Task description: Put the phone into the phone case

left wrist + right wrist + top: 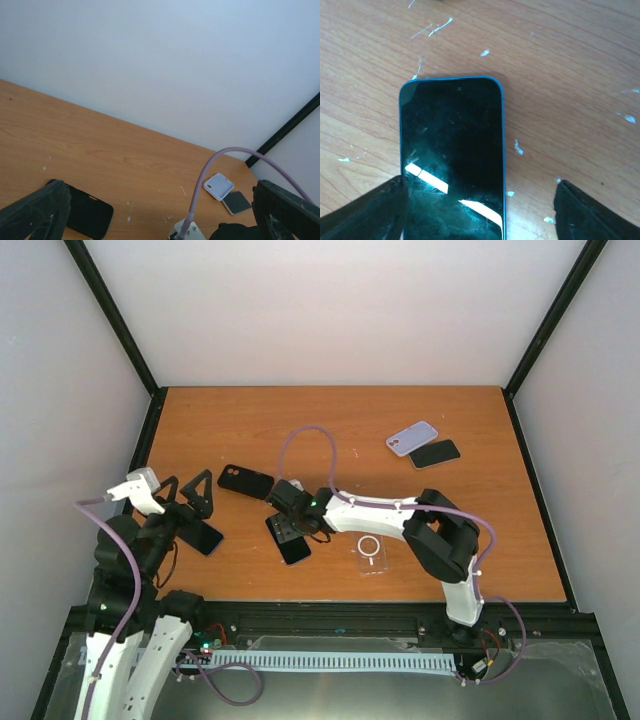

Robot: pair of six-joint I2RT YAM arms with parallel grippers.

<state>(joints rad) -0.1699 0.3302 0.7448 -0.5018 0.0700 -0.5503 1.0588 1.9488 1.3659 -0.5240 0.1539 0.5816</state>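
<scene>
Wooden table [250, 430] — blue-edged phone [293, 540], black case [245, 481], clear case [371, 552], lilac case [412, 437], dark phone [435, 453], left phone [203, 536].

Bright, even light, with white glare streaks on the phone [452, 150] screen.

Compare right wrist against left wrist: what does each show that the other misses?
Only the right wrist: a blue-edged phone lying screen up between the fingers of the open right end effector. Only the left wrist: a lavender case beside a dark phone near the far corner, a black slab nearer, a purple cable and the pale wall. Both: the flecked wooden table, and each camera's own dark fingers spread wide; the left end effector is open too.
</scene>
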